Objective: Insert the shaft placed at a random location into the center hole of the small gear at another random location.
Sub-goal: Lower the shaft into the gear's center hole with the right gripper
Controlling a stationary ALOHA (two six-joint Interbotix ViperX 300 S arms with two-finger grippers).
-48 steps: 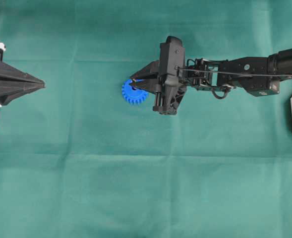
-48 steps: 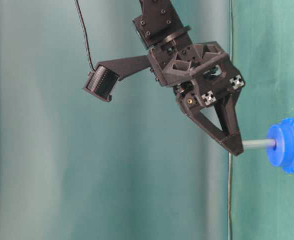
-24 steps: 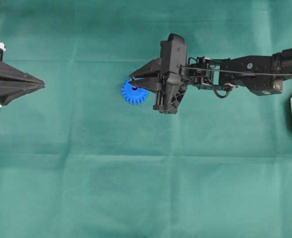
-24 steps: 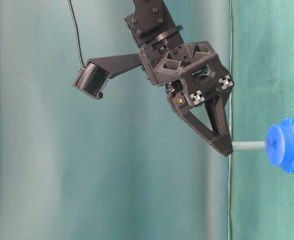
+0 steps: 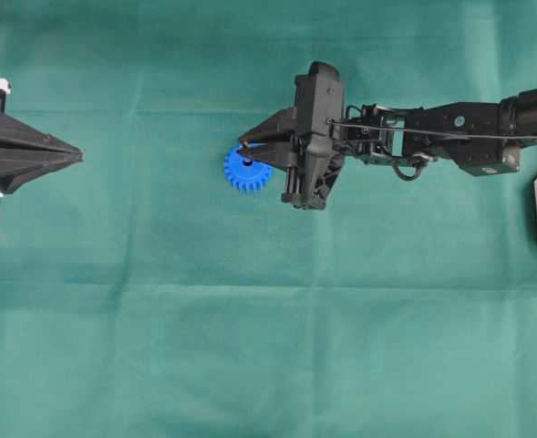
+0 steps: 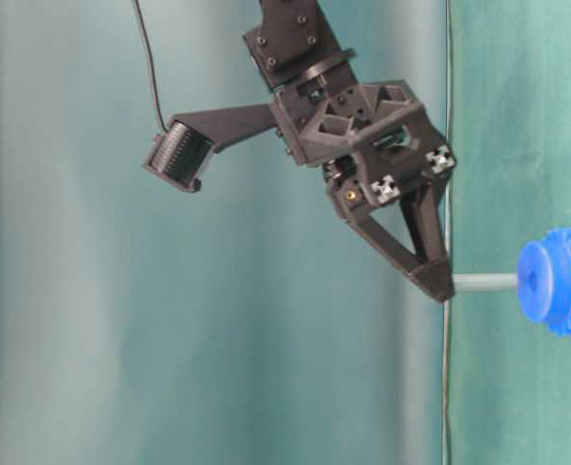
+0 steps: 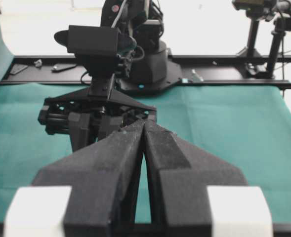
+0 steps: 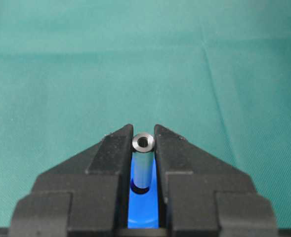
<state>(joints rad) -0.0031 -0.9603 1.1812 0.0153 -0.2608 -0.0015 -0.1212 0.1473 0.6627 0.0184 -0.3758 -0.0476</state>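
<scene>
Raised slightly, right pincer (image 6: 438, 283) tilts down, clamped on shaft (image 6: 486, 282) just above small gear (image 6: 556, 281)

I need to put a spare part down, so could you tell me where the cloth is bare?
The whole near half of the green cloth is bare, as is the stretch between the left hand and the blue gear. It is crowded where the right hand covers the gear.
</scene>
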